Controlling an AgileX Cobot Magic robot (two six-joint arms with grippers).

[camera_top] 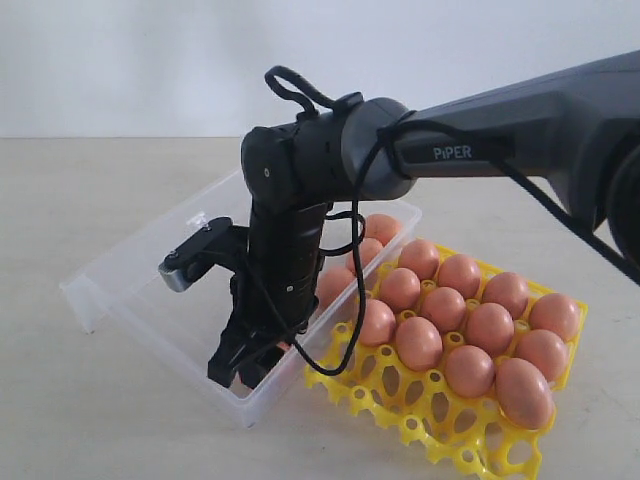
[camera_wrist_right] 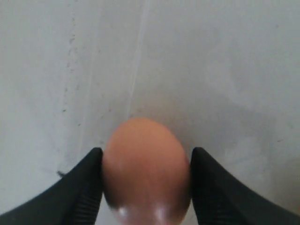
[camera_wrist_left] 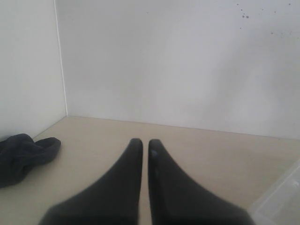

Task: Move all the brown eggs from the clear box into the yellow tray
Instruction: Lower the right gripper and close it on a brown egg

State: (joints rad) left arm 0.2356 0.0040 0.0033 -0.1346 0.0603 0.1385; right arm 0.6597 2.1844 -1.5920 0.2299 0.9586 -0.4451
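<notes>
**Right hand pinched one brown egg in the clear box**

The right hand was low in the clear box, near the corner closest to the camera. Its two black fingers pressed on the two sides of the brown egg, and the egg sat snug between them. The egg looked smooth and a bit shiny, so it could slip. It was likely light, but its shell would crack if squeezed hard. The best hold seemed to be on its round middle, one finger on each side, gently.

A few more brown eggs lay at the far end of the box, partly hidden behind the arm. Just beside the box, the yellow tray sat on the tabletop. Many eggs filled its far cups, and the near cups were empty.

The left hand was away from all this. Its fingers were pressed almost together with nothing between them. A dark cloth lay near it.
</notes>
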